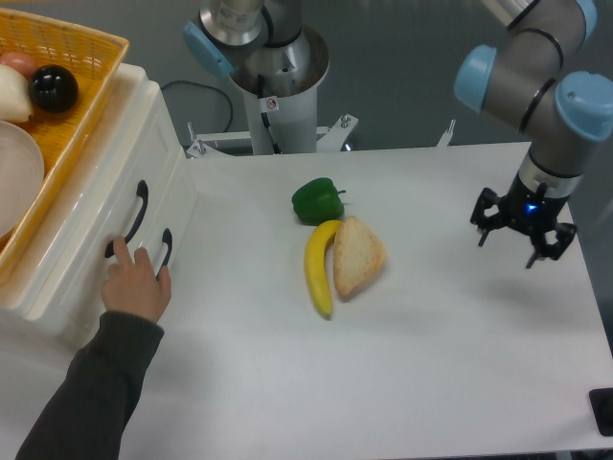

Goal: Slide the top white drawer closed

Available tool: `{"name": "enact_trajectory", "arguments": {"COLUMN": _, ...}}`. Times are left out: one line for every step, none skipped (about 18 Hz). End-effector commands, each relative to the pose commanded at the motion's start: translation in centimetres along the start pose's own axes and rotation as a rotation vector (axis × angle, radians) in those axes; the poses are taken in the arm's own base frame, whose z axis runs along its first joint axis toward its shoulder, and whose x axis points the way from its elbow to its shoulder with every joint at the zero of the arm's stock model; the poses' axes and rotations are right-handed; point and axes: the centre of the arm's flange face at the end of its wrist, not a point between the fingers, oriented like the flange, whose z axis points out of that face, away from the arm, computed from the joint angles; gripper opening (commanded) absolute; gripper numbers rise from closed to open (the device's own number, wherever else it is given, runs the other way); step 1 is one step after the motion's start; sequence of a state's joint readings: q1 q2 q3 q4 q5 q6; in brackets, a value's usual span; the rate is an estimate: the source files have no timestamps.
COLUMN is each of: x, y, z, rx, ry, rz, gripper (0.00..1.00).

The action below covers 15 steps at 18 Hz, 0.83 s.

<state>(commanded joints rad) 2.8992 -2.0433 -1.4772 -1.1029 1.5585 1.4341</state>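
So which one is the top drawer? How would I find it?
Look at the big glossy white plastic cabinet on the table's left, under the orange woven basket. The top white drawer sits just below that basket, with a curved black handle. The lower drawer's handle is beside a person's hand; the top one's sits higher.

Arm enters from the 1 o'clock corner, elbow joint up top, forearm dropping to the wrist at about 3 o'clock. Gripper (522, 230) points down over the table, blue light lit on its body, fingers (484, 226) spread apart with nothing between them, not touching anything. A person's hand (136, 283) comes in from 7 o'clock, dark sleeve, palm down, fingers extended toward 11 o'clock at the left side of the frame, well apart from the gripper.
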Motion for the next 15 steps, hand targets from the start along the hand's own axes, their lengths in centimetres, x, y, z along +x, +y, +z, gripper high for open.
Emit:
{"name": "enact_trajectory", "arguments": {"x": 0.0, "y": 0.2, "z": 0.0, "rx": -0.011, "ry": 0.000, "rz": 0.018, "gripper": 1.00}}
{"name": "enact_trajectory", "arguments": {"x": 0.2, "y": 0.3, "z": 0.2, "rx": -0.033, "ry": 0.005, "rz": 0.031, "gripper": 1.00}}
{"name": "enact_trajectory", "arguments": {"x": 0.3, "y": 0.5, "z": 0.3, "rx": -0.050, "ry": 0.006, "rz": 0.022, "gripper": 1.00}}
{"name": "enact_trajectory", "arguments": {"x": 0.3, "y": 0.7, "z": 0.5, "rx": -0.064, "ry": 0.009, "rz": 0.020, "gripper": 1.00}}
{"name": "enact_trajectory", "arguments": {"x": 0.3, "y": 0.9, "z": 0.7, "rx": -0.083, "ry": 0.013, "rz": 0.024, "gripper": 1.00}}
{"name": "enact_trajectory", "arguments": {"x": 0.5, "y": 1.1, "z": 0.9, "rx": -0.104, "ry": 0.015, "rz": 0.038, "gripper": 1.00}}
{"name": "enact_trajectory", "arguments": {"x": 0.8, "y": 1.2, "z": 0.8, "rx": -0.119, "ry": 0.019, "rz": 0.048, "gripper": 1.00}}
{"name": "enact_trajectory", "arguments": {"x": 1.0, "y": 1.0, "z": 0.5, "rx": -0.116, "ry": 0.016, "rz": 0.058, "gripper": 1.00}}
{"name": "enact_trajectory", "arguments": {"x": 1.7, "y": 0.2, "z": 0.1, "rx": -0.107, "ry": 0.012, "rz": 0.073, "gripper": 1.00}}
{"name": "enact_trajectory", "arguments": {"x": 2.1, "y": -0.7, "z": -0.3, "rx": -0.105, "ry": 0.004, "rz": 0.088, "gripper": 1.00}}
{"name": "enact_trajectory", "arguments": {"x": 1.9, "y": -1.0, "z": -0.3, "rx": -0.104, "ry": 0.003, "rz": 0.091, "gripper": 1.00}}
{"name": "enact_trajectory", "arguments": {"x": 1.8, "y": -1.1, "z": -0.1, "rx": -0.104, "ry": 0.004, "rz": 0.094, "gripper": 1.00}}
{"name": "enact_trajectory", "arguments": {"x": 1.7, "y": -1.1, "z": 0.1, "rx": -0.106, "ry": 0.006, "rz": 0.094, "gripper": 1.00}}
{"name": "enact_trajectory", "arguments": {"x": 1.7, "y": -1.1, "z": 0.0, "rx": -0.104, "ry": 0.004, "rz": 0.096, "gripper": 1.00}}
{"name": "enact_trajectory", "arguments": {"x": 1.6, "y": -1.1, "z": 0.0, "rx": -0.103, "ry": 0.004, "rz": 0.093, "gripper": 1.00}}
